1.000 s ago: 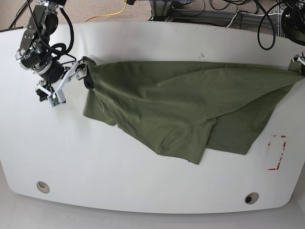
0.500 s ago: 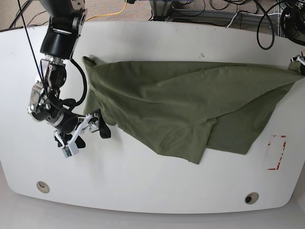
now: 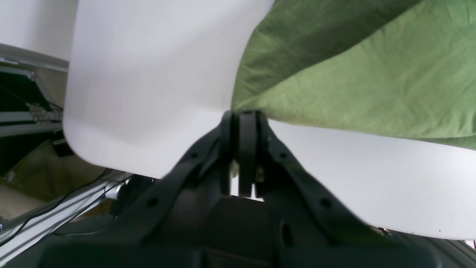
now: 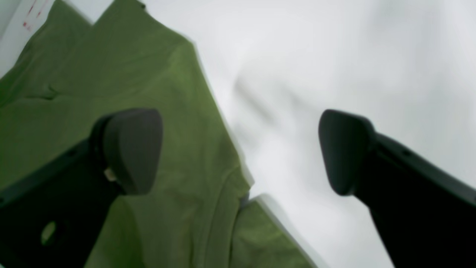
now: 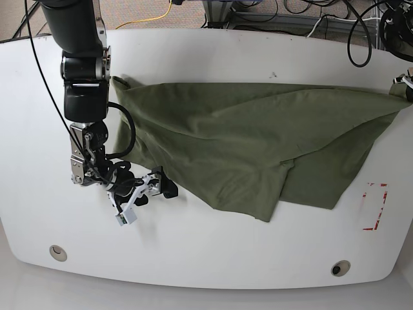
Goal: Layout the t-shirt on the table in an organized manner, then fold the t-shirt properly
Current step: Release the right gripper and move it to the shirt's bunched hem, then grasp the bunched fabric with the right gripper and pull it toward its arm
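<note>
Your left tool [image 3: 243, 123] pinches the limp, wrinkled olive-green cotton t-shirt's [image 5: 258, 142] right-edge corner, while your spread right tool [image 5: 147, 188], lower left, should grab its hem.

Bare table [image 5: 213, 252] runs along the whole near side below the shirt [image 5: 258, 142]. The open right gripper [image 5: 150, 192] sits at the shirt's lower-left edge, white surface beside it.

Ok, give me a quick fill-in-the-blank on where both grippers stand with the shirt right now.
The left gripper is ____ on a corner of the t-shirt.
The right gripper has its jaws ____, holding nothing.
The right gripper hovers at the shirt's ____ edge in the base view.
The table is ____ in colour.

Missing words: shut; open; lower-left; white
</note>
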`<state>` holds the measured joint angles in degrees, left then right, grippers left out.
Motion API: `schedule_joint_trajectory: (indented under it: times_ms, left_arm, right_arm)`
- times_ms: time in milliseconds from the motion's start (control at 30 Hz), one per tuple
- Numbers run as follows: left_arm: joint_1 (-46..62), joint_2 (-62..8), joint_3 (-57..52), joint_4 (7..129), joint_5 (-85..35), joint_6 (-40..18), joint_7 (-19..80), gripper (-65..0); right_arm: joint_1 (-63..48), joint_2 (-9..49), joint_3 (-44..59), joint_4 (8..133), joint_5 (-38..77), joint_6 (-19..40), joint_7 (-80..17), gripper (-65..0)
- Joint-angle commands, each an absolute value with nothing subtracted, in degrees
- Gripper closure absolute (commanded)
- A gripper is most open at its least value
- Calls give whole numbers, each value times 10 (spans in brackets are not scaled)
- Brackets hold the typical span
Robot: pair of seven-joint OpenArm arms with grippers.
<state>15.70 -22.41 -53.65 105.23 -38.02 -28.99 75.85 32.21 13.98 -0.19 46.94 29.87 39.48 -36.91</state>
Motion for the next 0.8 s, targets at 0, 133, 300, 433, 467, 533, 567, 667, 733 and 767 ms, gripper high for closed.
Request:
schedule_joint_trajectory:
  times_ms: [0, 133, 300, 433, 467, 533, 567, 667, 733, 767]
  left_arm:
    - [156, -238, -539, 1062, -384, -290, 751, 0]
    - [156, -238, -539, 1062, -384, -290, 751, 0]
    - [155, -237, -538, 1062, -384, -290, 751, 0]
    - [154, -237, -538, 1062, -384, -290, 751, 0]
    - [154, -237, -538, 1062, -384, -290, 751, 0]
    - [154, -237, -538, 1062, -384, -290, 751, 0]
    - [154, -237, -538, 1062, -384, -290, 751, 0]
    - [154, -237, -538, 1062, -384, -290, 751, 0]
    - [154, -237, -538, 1062, -384, -290, 751, 0]
    - [154, -237, -538, 1062, -384, -290, 751, 0]
  right_arm:
    - [352, 145, -11, 436, 309, 400, -336, -650]
    - [360, 143, -31, 390, 313, 400, -308, -650]
    - [358, 124, -43, 376, 308, 400, -303, -650]
    - [355, 116, -65, 377, 313, 400, -309, -650]
    - [351, 107, -72, 378, 313, 400, -313, -650]
    - [349, 95, -73, 378, 310, 400, -315, -650]
    - [349, 90, -73, 378, 309, 400, -315, -650]
    - [347, 79, -73, 378, 308, 400, -315, -650]
    - [346, 70, -73, 378, 308, 400, -315, -650]
    - [346, 66, -74, 378, 308, 400, -315, -650]
